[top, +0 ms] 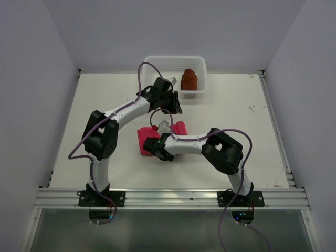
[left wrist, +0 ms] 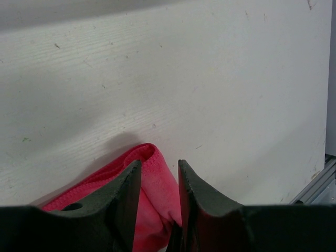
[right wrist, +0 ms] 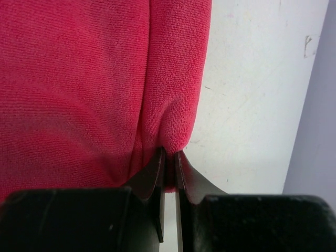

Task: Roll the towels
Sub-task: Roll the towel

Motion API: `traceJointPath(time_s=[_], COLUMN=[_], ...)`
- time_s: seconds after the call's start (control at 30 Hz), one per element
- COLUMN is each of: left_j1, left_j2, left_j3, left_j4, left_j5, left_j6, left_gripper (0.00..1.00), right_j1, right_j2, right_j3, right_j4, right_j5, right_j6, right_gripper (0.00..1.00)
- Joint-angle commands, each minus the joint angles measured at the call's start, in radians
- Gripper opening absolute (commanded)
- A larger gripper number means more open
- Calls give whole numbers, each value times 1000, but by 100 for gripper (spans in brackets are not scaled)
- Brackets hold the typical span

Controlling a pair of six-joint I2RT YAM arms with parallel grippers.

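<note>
Your right gripper (right wrist: 169, 152) is pinching only a thin hem of the pink towel (right wrist: 79, 79), which is lying on the table (left wrist: 210, 79), so any pull is risking a slip. Your left gripper (left wrist: 160, 165) is part open above its far fold, not gripping it; the roll could be loosening.

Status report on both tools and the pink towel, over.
Shut on pink towel: right tool. Part open above it: left tool. In basket: rust-brown towel. Nothing in the way.

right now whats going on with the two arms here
Both arms are working the bright pink cloth towel on the white table. The right gripper pinches its folded edge, and the left gripper is part open above another fold. The rust-brown cloth towel sits bunched in the white mesh basket.
</note>
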Motion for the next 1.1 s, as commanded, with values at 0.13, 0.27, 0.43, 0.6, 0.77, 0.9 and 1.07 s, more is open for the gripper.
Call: traceJointPath(time_s=[0.13, 0.27, 0.43, 0.6, 0.77, 0.9, 1.07], left_j1=[11, 11, 11, 8, -19, -50, -55], left_j2=[-69, -78, -89, -91, -95, -80, -80], left_j3=[-9, -25, -46, -72, -128, -137, -140], left_j4=[4, 12, 24, 35, 76, 81, 91], left_j5=[23, 33, 61, 102, 150, 167, 203], left_j6=[33, 33, 36, 37, 42, 48, 63], left_gripper=[38, 38, 34, 30, 23, 13, 15], right_j1=[39, 43, 49, 50, 52, 52, 50], right_j2=[95, 137, 195, 223, 244, 240, 241], right_j3=[102, 125, 174, 192, 206, 192, 171], right_j4=[-128, -133, -147, -142, -139, -127, -113], right_j5=[60, 40, 23, -10, -23, -27, -38], right_j6=[30, 5, -36, -69, -85, -92, -93], right_gripper=[0, 0, 0, 0, 0, 0, 0])
